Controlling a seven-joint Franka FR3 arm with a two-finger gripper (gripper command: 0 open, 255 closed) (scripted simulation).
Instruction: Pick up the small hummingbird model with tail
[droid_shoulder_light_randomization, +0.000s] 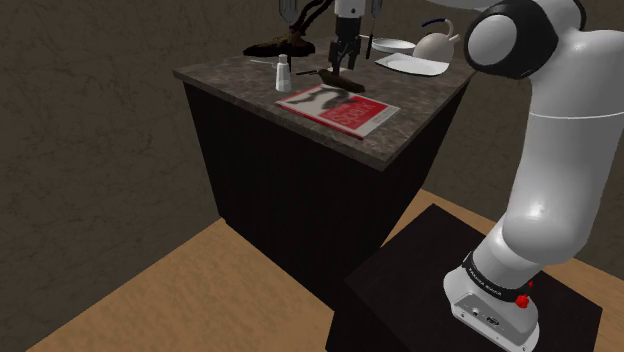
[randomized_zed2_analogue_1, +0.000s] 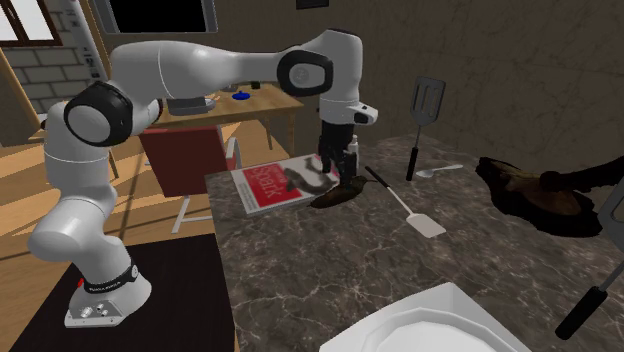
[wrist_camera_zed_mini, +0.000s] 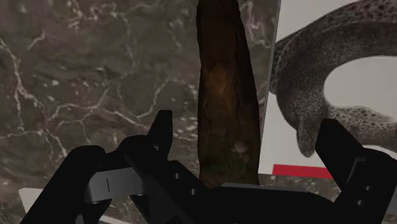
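Note:
The small hummingbird model (wrist_camera_zed_mini: 224, 95) is a slim dark brown shape lying flat on the marble counter (droid_shoulder_light_randomization: 230, 75), right beside a red and white magazine (droid_shoulder_light_randomization: 345, 108). My black gripper (wrist_camera_zed_mini: 248, 127) is open and low over it, one finger (wrist_camera_zed_mini: 159, 137) on each side, neither touching. In the shoulder view the gripper (droid_shoulder_light_randomization: 343, 68) points straight down at the model (droid_shoulder_light_randomization: 332, 76). The second exterior view has the gripper (randomized_zed2_analogue_1: 338, 175) just above the model (randomized_zed2_analogue_1: 335, 195), at the magazine's (randomized_zed2_analogue_1: 265, 188) edge.
A small white bottle (droid_shoulder_light_randomization: 283, 73) stands close by, with a larger dark bird model (droid_shoulder_light_randomization: 280, 45) behind it. A plate (droid_shoulder_light_randomization: 392, 45), teapot (droid_shoulder_light_randomization: 435, 45) and angular white dish sit farther back. A white spatula (randomized_zed2_analogue_1: 410, 210) lies near the gripper, and a black spatula (randomized_zed2_analogue_1: 420, 110) stands upright.

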